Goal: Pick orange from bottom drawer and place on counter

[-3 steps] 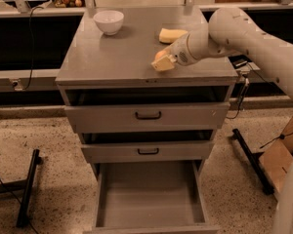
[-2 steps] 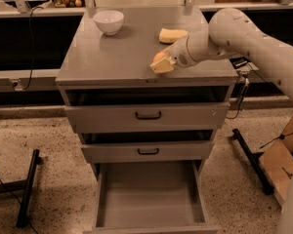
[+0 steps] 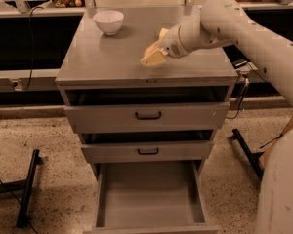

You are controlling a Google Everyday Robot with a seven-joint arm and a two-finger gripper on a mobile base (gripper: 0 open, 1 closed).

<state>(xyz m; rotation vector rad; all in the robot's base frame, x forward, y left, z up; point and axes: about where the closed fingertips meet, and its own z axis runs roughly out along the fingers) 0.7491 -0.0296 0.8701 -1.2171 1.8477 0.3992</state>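
One second has carried the hand point(image 3: 154, 57) slightly left; it hovers low over the counter point(image 3: 97, 62), near the front edge. No orange shows in the open bottom drawer point(image 3: 149, 189) or on the counter. Assume placement is pending; you cannot tell the hand's grip state. The arm point(image 3: 224, 23) slopes downward.

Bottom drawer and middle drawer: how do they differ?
The bottom drawer is pulled out, its grey inside showing; the middle drawer shows only its front. The middle drawer has a black handle; the bottom drawer shows none. Both are grey. The gripper hangs over the counter.
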